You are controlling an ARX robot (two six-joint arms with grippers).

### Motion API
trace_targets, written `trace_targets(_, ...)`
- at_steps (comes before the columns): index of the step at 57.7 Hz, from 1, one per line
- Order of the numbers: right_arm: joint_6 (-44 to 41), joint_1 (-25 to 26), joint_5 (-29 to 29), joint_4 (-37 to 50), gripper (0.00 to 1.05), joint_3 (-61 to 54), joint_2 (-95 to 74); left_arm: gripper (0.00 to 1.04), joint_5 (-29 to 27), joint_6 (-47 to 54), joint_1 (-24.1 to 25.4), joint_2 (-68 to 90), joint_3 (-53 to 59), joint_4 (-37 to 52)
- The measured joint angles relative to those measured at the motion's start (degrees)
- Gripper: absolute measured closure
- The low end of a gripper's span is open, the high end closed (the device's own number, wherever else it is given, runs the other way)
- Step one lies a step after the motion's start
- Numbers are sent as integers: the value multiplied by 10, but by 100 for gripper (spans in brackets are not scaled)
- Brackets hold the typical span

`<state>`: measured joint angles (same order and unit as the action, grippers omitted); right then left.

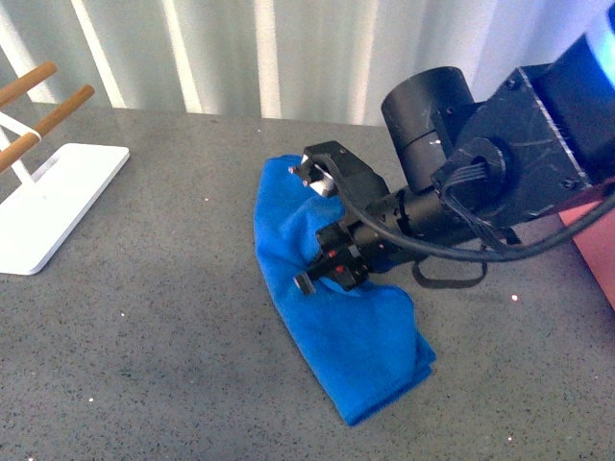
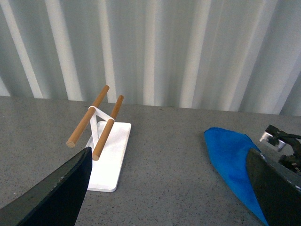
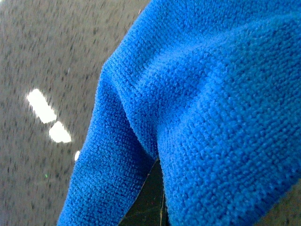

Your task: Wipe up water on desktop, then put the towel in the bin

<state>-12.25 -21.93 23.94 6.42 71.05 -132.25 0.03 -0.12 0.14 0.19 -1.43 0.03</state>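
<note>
Royal-blue fuzzy towel [image 1: 346,336] spread mid-worktop on the speckled grey worktop [image 1: 173,365], pressed under the right gripper [image 1: 309,229]; cannot tell how its jaws stand. Left gripper [image 2: 169,202] held above the surface, jaws apart, empty. Salmon-pink bin [image 1: 601,254] at the right edge, white wooden-barred rack [image 1: 53,202] far left.

Right gripper [image 1: 322,264] angled low, leftward; left gripper [image 2: 169,188] spread wide.
</note>
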Motion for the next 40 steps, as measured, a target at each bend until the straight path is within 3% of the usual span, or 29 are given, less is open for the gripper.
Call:
trace_targets(8, -81, 22, -5, -34, 101, -56, 37, 7, 0, 0, 0, 0, 0, 0)
trace_targets(18, -179, 88, -24, -73, 101, -100, 76, 7, 0, 0, 0, 0, 0, 0)
trace_targets(40, -269, 179, -72, -108, 101, -106, 117, 7, 0, 0, 0, 0, 0, 0)
